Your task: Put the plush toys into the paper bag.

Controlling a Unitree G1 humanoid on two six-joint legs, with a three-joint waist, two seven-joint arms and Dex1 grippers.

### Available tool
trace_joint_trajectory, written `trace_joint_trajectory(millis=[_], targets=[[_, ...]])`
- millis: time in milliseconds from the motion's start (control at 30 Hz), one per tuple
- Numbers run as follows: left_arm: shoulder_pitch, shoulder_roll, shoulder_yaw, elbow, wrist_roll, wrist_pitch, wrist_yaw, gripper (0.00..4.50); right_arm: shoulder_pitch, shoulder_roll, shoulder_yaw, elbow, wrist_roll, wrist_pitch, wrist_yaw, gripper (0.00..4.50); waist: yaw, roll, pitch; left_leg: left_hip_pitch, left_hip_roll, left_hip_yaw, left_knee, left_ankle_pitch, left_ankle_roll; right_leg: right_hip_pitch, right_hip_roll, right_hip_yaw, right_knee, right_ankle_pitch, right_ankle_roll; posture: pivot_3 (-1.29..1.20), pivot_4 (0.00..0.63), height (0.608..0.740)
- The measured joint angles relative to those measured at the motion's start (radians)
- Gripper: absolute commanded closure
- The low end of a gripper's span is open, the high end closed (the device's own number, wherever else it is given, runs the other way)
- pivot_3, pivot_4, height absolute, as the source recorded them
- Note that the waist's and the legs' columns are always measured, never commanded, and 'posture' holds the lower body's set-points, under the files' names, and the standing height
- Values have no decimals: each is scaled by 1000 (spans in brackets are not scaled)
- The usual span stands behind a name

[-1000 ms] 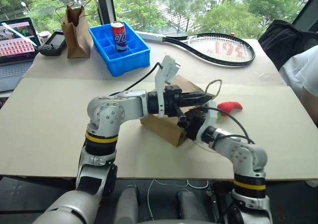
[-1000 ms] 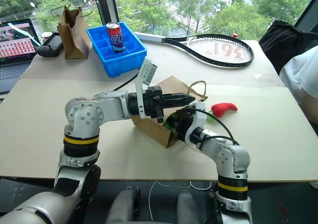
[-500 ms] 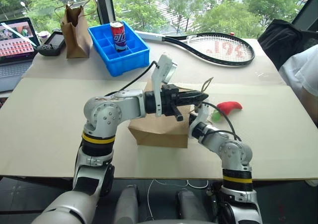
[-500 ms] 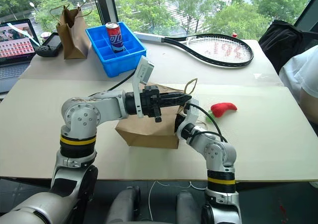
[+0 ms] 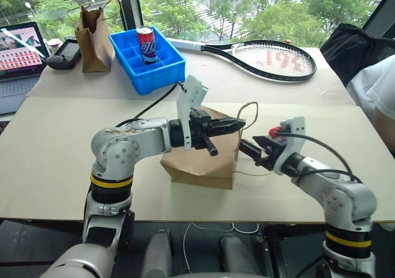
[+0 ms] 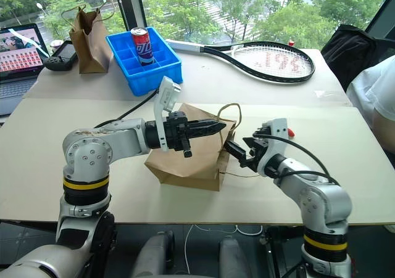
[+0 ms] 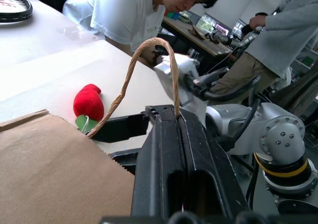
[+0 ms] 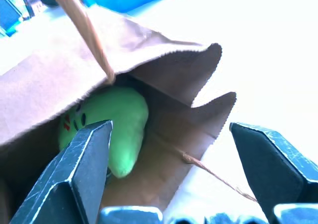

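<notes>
Overhead, window (image 5: 247,7) beyond table (image 5: 55,155)

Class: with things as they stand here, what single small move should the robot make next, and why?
Probably swing the open right gripper over to the red chili toy. The green toy already lies inside the paper bag, whose handle the left gripper holds; the chili remains on the table.

The robot's left arm reaches across its front, its left gripper (image 5: 237,123) pointing level toward its right with both black fingers pressed together. The right gripper (image 6: 239,154) faces it, jaws spread wide, forearm angled inward.
</notes>
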Motion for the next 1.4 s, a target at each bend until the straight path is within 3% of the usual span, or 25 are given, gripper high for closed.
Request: trace_joint_trajectory(millis=[133,367,500,567,767,833,1133,1267,1400], targets=[[-6,-3,23,0,-17,0,26,4500,3,-120,-12,78,-100,-70,28,255,1,0,0,0,0,0,0,0,0,0,0,0,-1,-3,-6,0,150,731],[-18,7,27,-2,-28,0,41,4500,-148,-85,69,401,-329,-281,-36,255,-5,0,0,1,0,0,0,0,0,0,1,1,0,0,0,0,150,731],[-29,33,18,-5,-25,-2,33,4500,-241,-5,96,637,-392,-384,-49,1305,-4,0,0,0,0,0,0,0,0,0,1,1,0,0,0,0,150,731],[-37,44,17,-16,-27,-2,29,4500,-261,0,116,717,-434,-430,-43,2061,1,0,0,0,-1,0,0,0,0,0,0,1,-1,0,1,0,150,731],[-47,90,11,-51,-25,-5,12,4500,-230,-83,148,712,-498,-479,42,4072,2,0,0,0,-1,0,-1,0,0,1,0,1,-1,0,1,0,150,731],[-48,93,10,-58,-25,-8,9,4500,-204,-121,143,668,-493,-461,81,4451,2,0,0,0,-1,0,-1,0,0,1,0,1,-1,0,1,0,150,731],[-50,87,2,-58,-24,-26,13,4500,-146,-190,63,189,-89,-87,314,4463,0,2,1,2,-1,-1,-4,0,0,0,0,1,-1,-1,1,0,150,731],[-52,82,3,-55,-26,-27,15,4500,-134,-100,144,79,-29,-24,288,4463,-2,2,1,2,-1,-1,-4,1,0,-1,1,1,-1,0,0,0,150,731],[-59,76,3,-55,-27,-28,20,4500,-132,-9,264,76,-65,-50,256,4464,-1,2,1,1,-1,-1,-4,1,-1,-1,1,1,0,0,0,0,150,731]])
